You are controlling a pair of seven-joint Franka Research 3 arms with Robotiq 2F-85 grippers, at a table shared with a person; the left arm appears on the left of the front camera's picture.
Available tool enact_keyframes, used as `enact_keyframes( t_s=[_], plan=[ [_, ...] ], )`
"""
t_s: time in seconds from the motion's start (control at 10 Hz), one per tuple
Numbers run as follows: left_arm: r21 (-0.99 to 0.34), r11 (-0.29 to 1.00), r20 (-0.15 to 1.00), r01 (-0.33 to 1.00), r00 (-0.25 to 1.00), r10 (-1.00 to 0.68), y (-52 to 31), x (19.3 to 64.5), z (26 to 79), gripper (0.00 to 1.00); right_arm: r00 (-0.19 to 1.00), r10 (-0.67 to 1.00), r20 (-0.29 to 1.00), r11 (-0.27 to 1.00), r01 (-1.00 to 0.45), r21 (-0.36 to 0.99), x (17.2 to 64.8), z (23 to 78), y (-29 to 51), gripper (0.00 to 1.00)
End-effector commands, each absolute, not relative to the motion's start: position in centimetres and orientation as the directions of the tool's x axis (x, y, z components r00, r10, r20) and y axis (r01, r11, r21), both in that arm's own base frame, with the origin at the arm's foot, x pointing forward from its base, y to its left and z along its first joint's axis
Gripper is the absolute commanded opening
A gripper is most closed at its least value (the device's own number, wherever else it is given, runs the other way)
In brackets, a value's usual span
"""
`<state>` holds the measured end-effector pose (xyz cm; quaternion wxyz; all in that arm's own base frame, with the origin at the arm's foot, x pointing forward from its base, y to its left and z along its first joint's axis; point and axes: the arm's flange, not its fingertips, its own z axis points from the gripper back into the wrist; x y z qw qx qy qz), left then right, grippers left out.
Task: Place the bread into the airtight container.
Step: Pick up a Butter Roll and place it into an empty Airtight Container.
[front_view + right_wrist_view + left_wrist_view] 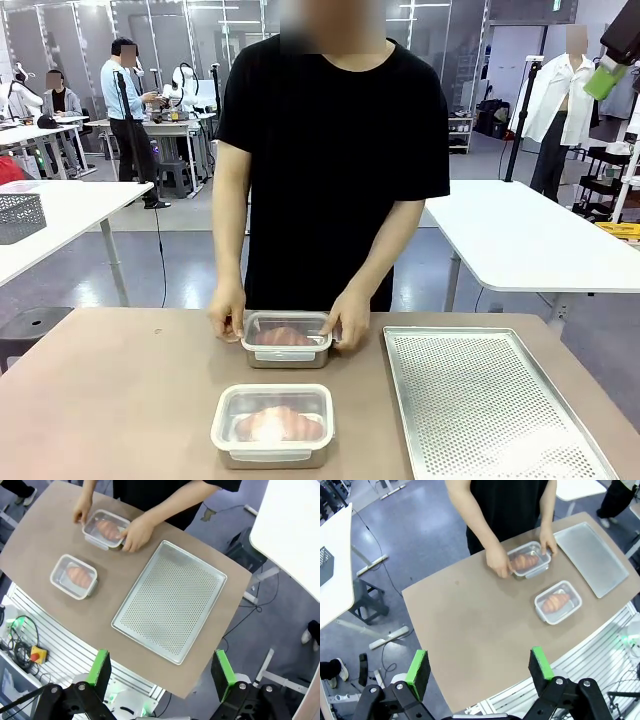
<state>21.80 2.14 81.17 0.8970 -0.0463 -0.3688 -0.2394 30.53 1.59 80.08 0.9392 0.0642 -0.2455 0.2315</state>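
Observation:
Two clear airtight containers sit on the brown table, each with a bread inside. The far container [286, 338] [529, 560] [106, 528] holds a bread [285, 335], and the person's hands [228, 312] grip it at both ends. The near container [272, 425] [558, 601] [75, 576] stands alone with a lid on over its bread [280, 423]. My left gripper [479, 665] hangs open high above the table's near edge, holding nothing. My right gripper [161, 670] is also open and empty, high over the near right corner. One of its green pads [604, 80] shows at the top right.
A perforated metal tray [490, 400] [592, 557] [170, 600] lies bare on the right half of the table. The person stands at the far edge. White tables and other people are farther back. The left half of the table [110, 400] is bare.

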Motion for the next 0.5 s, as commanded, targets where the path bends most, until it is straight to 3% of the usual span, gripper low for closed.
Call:
enact_keyframes(
  t_s=[0.0, 0.4],
  plan=[
    [0.096, 0.881, 0.684, 0.463, 0.613, -0.396, 2.06, 21.79, 81.26, 1.00, 0.768, 0.401, 0.500, 0.885, -0.466, 0.004, 30.52, 80.04, 1.51, 1.00],
    [0.096, 0.881, 0.684, 0.463, 0.613, -0.396, 2.06, 21.79, 81.26, 1.00, 0.768, 0.401, 0.500, 0.885, -0.466, 0.004, 30.52, 80.04, 1.51, 1.00]
  ],
)
